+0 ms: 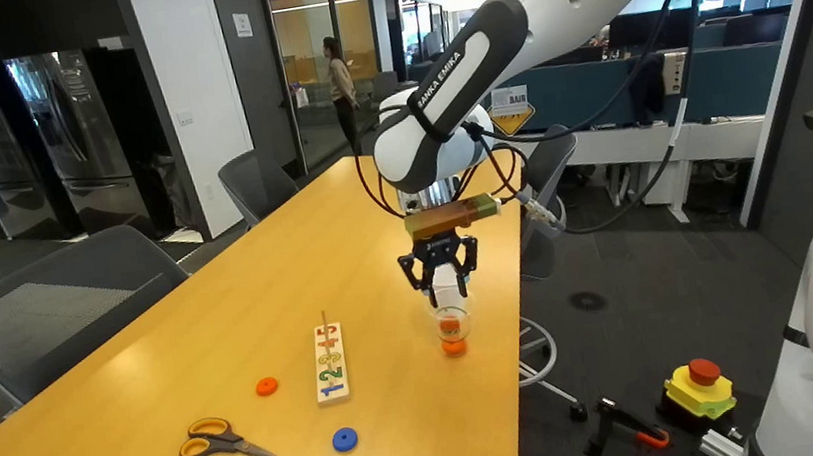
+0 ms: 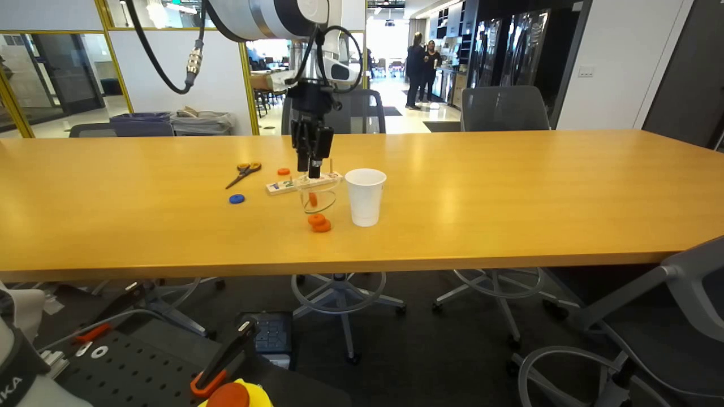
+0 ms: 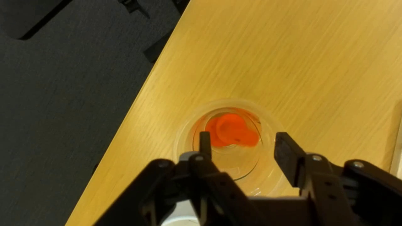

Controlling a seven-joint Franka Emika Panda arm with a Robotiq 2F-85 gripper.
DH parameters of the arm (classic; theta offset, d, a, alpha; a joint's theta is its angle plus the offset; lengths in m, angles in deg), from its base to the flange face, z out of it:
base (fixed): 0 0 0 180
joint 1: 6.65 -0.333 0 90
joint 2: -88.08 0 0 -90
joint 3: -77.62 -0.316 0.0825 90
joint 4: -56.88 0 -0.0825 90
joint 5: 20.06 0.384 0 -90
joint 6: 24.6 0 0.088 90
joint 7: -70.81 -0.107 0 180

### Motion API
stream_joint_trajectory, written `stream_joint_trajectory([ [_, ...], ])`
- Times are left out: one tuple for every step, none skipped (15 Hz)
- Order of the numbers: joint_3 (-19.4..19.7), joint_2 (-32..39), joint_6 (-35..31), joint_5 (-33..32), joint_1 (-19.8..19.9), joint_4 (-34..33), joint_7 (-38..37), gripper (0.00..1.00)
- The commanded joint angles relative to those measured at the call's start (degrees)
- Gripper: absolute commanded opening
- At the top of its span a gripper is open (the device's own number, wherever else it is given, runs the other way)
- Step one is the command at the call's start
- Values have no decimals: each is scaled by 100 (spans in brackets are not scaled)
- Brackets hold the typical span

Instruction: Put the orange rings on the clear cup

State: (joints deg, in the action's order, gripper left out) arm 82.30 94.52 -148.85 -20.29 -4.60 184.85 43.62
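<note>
Orange rings (image 2: 319, 223), bright and rounded.

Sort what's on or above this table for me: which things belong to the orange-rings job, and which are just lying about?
Part of the job:
clear cup
orange rings grouped at that cup
single orange ring lying apart
gripper, open

Just lying about:
white cup
blue ring
scissors
numbered board

PLACE: office | SIGNS: long table (image 1: 248, 310), mesh chairs (image 1: 65, 311), blue desk partitions (image 1: 568, 90), glass walls (image 1: 356, 40)
</note>
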Motion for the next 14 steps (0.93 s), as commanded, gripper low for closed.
stream_joint_trajectory([
  [12, 43, -67, 110, 25, -100, -34, 89],
  [8, 49, -62, 118, 25, -120, -33, 98],
  [-4, 56, -58, 118, 13, -161, -40, 100],
  [-25, 67, -64, 119, -9, -214, -43, 100],
  [-50, 88, -64, 112, -35, -278, -62, 100],
  [-102, 122, -53, 100, -84, -375, -67, 100],
  [-171, 185, -53, 79, -152, -486, -76, 100],
  [-234, 255, -39, 63, -216, -607, -77, 100],
  [-324, 383, -35, 43, -299, -758, -14, 100],
  [-405, 501, -76, 37, -371, -890, 92, 100],
  [-489, 677, -126, 14, -454, -1042, 196, 100],
  [-561, 856, -129, 21, -528, -1221, 297, 100],
  [-621, 1043, -144, 29, -595, -1401, 381, 100],
  [-672, 1245, -122, 44, -648, -1617, 520, 100],
])
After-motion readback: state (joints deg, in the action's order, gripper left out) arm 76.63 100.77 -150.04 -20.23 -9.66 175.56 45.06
